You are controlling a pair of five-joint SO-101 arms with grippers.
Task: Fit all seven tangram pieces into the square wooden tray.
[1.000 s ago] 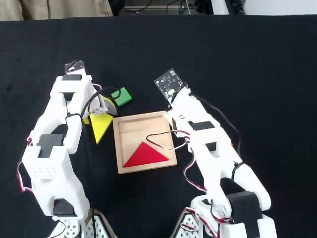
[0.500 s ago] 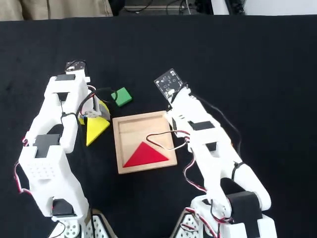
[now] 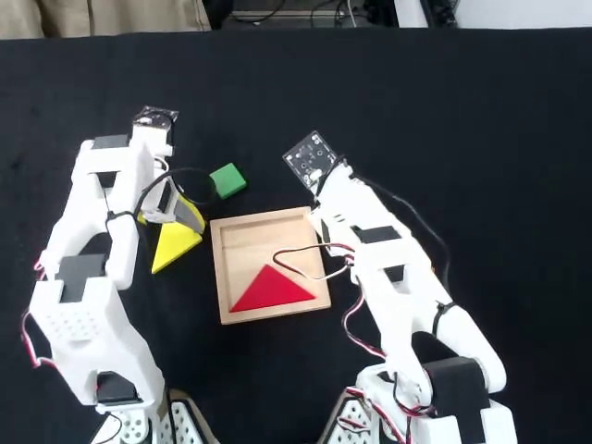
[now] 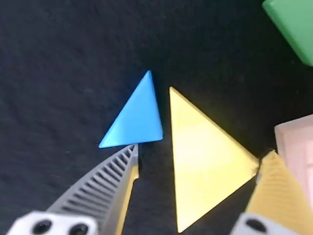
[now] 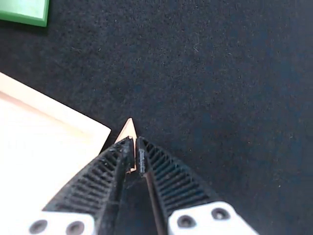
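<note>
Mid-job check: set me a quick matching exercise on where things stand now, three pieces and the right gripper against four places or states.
Things:
1. red triangle
2. yellow triangle
3. green square
4. right gripper

Places or states:
A. on the black table, past the far edge of the tray
B. shut, at a corner of the tray
C. lying flat inside the tray
D. between the open fingers of the left gripper

Pairs: 1-C, 2-D, 3-A, 4-B

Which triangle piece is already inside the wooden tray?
The red triangle; it lies inside the square wooden tray, while the yellow triangle and blue triangle lie outside it.
</note>
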